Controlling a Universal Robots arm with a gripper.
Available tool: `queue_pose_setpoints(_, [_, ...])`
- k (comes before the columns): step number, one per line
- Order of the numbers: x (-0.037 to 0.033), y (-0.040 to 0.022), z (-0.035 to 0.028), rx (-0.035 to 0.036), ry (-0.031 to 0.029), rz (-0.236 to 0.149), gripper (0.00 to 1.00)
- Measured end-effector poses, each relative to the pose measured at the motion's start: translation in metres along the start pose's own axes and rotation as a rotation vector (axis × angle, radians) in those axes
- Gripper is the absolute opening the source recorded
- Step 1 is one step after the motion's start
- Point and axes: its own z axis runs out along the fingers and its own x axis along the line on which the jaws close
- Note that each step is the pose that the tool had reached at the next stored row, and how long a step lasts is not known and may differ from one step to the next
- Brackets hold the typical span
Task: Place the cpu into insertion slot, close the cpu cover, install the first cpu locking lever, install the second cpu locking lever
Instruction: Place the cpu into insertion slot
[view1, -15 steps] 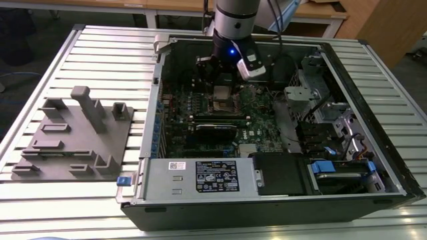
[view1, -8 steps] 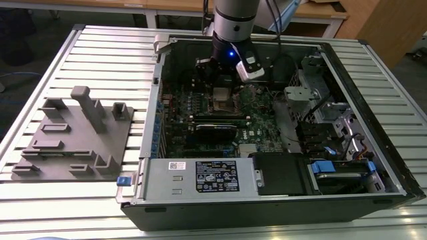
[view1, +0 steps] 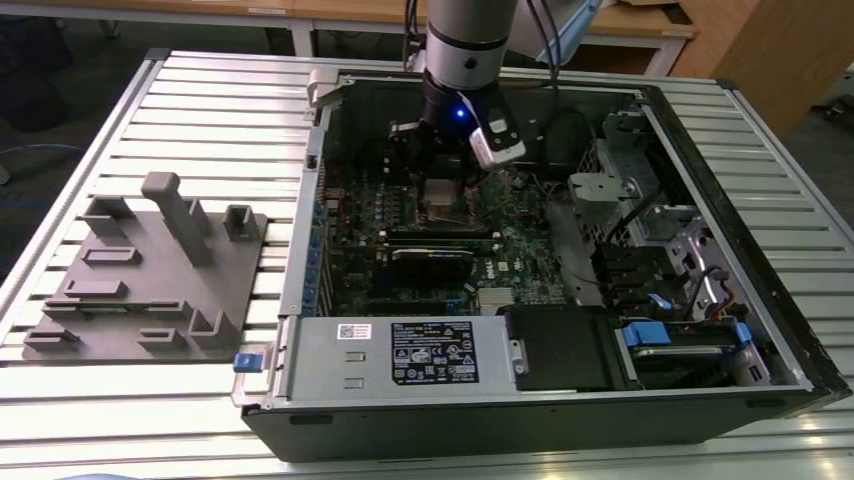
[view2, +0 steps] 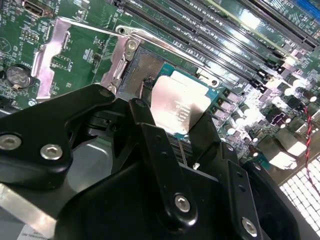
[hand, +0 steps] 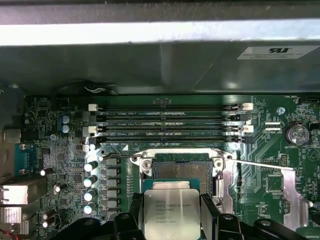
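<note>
My gripper (hand: 171, 216) is shut on the cpu (hand: 170, 210), a flat silver-grey square pinched at two opposite edges by black fingers (hand: 134, 212). The chip hangs just over the insertion slot (hand: 181, 170) and covers the part of it nearest the gripper. The slot's brownish contacts still show beyond the chip. In the second wrist view the cpu (view2: 180, 102) sits partly over the slot (view2: 142, 70). The cpu cover (view2: 50, 60), a thin silver frame, is swung open beside the slot (hand: 298, 197). In the exterior view the gripper (view1: 447, 165) is low inside the computer case, above the slot (view1: 445, 198).
Long black memory slots (hand: 170, 120) run beside the socket, and a row of capacitors (hand: 91, 180) stands on its other side. A coin battery (hand: 296, 134) lies past the open cover. The case walls (view1: 314, 200), power supply (view1: 400, 350) and drive cage (view1: 667, 340) hem in the board. A grey fixture (view1: 147, 270) lies outside the case.
</note>
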Motion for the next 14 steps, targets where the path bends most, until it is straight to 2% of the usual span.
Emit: queue_pose_setpoints(14, [0.004,-0.0004,0.0154,0.0047,-0.0012,0.0,0.54])
